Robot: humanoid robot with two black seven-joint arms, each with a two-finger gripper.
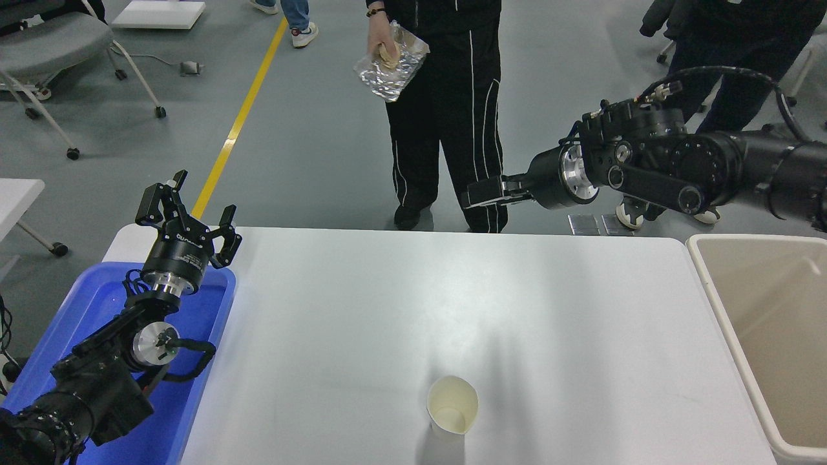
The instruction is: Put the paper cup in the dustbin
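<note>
The paper cup [452, 408] stands upright, open end up, near the front edge of the white table [400, 297], a little right of the middle. The beige dustbin [775, 310] stands against the table's right side. My right gripper [483, 194] hangs high over the table's far edge and points left, far from the cup; it is dark against a person's dark trousers and I cannot tell its state. My left gripper [190, 210] is open and empty, parked over the far end of the blue tray at the lower left.
A bright blue tray [97, 303] lies along the table's left side under the left arm. A person holding a foil bag [391, 64] stands close to the table's far edge, another person at the top right. Chairs stand at the top left.
</note>
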